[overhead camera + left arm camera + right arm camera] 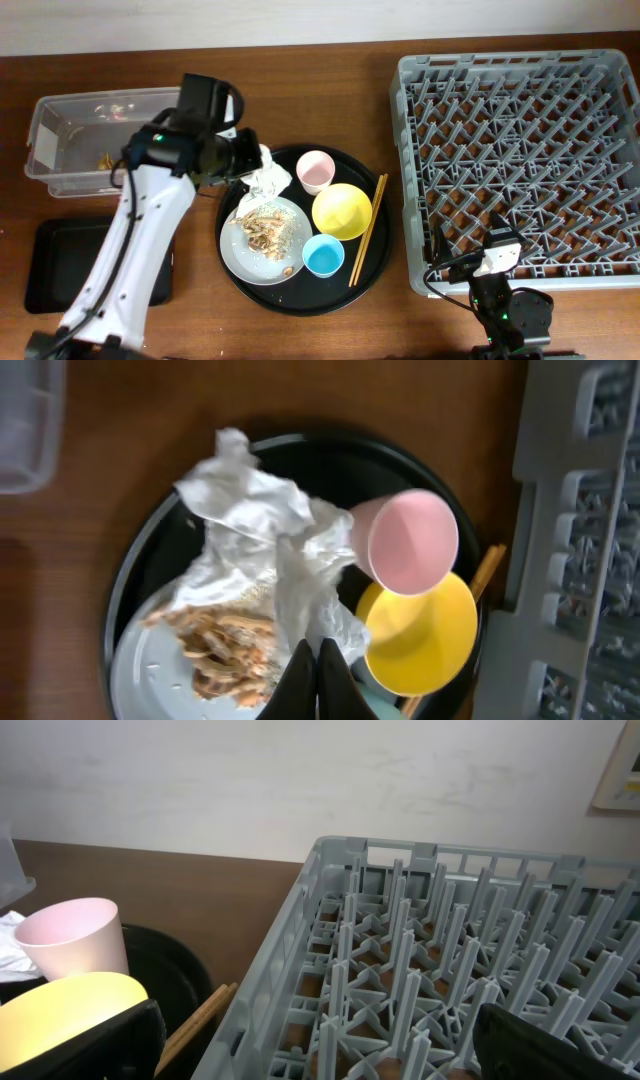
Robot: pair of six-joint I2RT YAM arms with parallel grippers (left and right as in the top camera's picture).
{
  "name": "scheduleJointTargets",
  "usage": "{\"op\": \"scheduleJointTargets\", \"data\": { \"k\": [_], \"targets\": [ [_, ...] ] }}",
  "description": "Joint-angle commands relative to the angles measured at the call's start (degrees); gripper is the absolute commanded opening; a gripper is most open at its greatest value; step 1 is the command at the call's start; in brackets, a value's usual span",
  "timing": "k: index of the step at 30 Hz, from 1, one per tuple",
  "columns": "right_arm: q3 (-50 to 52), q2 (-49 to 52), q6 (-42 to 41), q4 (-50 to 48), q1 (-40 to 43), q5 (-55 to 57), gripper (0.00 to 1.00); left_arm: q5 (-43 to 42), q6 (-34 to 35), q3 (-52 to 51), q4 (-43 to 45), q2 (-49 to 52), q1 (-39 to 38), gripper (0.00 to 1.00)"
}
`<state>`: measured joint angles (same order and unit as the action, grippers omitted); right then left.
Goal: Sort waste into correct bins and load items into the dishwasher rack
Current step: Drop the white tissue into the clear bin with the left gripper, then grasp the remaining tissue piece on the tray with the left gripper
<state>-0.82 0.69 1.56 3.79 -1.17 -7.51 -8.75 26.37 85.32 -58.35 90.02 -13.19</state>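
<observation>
Left claw (318,678) pinched shut on crumpled white tissue (262,525), tissue at grey-white plate (250,263) edge on round black tray (300,296), right claw (316,1042) wide open, empty, at dishwasher rack (520,160) edge.

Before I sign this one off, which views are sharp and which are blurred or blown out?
Overhead: sharp and evenly lit, the rack crisp, only soft shadows. Left wrist: soft throughout, the white tissue near blown out, the pink cup fuzzy-edged. Right wrist: the rack in focus, its own fingers dark blurs in the bottom corners.
</observation>
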Motion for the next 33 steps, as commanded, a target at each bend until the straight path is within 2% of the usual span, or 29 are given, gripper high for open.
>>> {"op": "scheduleJointTargets", "data": {
  "k": [1, 6, 9, 13, 14, 15, 16, 17, 20, 23, 25, 27, 31, 32, 33],
  "targets": [
    [0.5, -0.37, -0.07, 0.02, -0.33, 0.28, 0.99, 3.93, -0.31, 0.83, 4.57, -2.14, 2.45, 0.0],
    [0.5, -0.37, -0.07, 0.02, -0.33, 0.28, 0.99, 16.22, 1.55, 0.83, 23.3, -1.84, 12.22, 0.0],
    [0.5, -0.37, -0.07, 0.02, -0.33, 0.28, 0.99, 20.81, 1.6, 0.83, 29.75, -0.68, 16.81, 0.03],
    [0.5, -0.37, -0.07, 0.02, -0.33, 0.28, 0.99, 20.79, 1.57, 0.83, 31.32, 4.02, 22.67, 0.07],
    [0.5, -0.37, -0.07, 0.02, -0.33, 0.28, 0.99, 20.72, 1.6, 0.83, 31.32, 5.33, 23.37, 0.16],
    [0.5, -0.37, -0.07, 0.02, -0.33, 0.28, 0.99, 20.59, 1.6, 0.83, 31.32, 6.86, 23.87, 0.49],
    [0.5, -0.37, -0.07, 0.02, -0.33, 0.28, 0.99, 20.59, 1.6, 0.83, 31.32, 7.67, 24.11, 0.7],
    [0.5, -0.37, -0.07, 0.02, -0.33, 0.28, 0.99, 20.55, 1.6, 0.83, 31.32, 8.17, 24.28, 0.75],
    [0.5, -0.37, -0.07, 0.02, -0.33, 0.28, 0.99, 16.0, 1.6, 0.83, 31.26, 7.65, 24.22, 0.76],
    [0.5, -0.37, -0.07, 0.02, -0.33, 0.28, 0.99, 2.78, 1.6, 0.83, 30.93, 6.69, 24.24, 0.78],
    [0.5, -0.37, -0.07, 0.02, -0.33, 0.28, 0.99, 5.51, 1.6, 0.83, 30.93, 6.71, 24.24, 0.8],
    [0.5, -0.37, -0.07, 0.02, -0.33, 0.28, 0.99, 12.87, 1.36, 0.83, 30.84, 6.71, 24.24, 0.84],
    [0.5, -0.37, -0.07, 0.02, -0.33, 0.28, 0.99, 18.51, 0.68, 0.83, 31.54, 6.86, 24.24, 0.87],
    [0.5, -0.37, -0.07, 0.02, -0.33, 0.28, 0.99, 21.31, -0.57, 0.83, 32.2, 7.3, 24.35, 0.92],
    [0.5, -0.37, -0.07, 0.02, -0.33, 0.28, 0.99, 21.62, -2.05, 0.83, 31.8, 7.8, 24.5, 0.93]
  ]
}}
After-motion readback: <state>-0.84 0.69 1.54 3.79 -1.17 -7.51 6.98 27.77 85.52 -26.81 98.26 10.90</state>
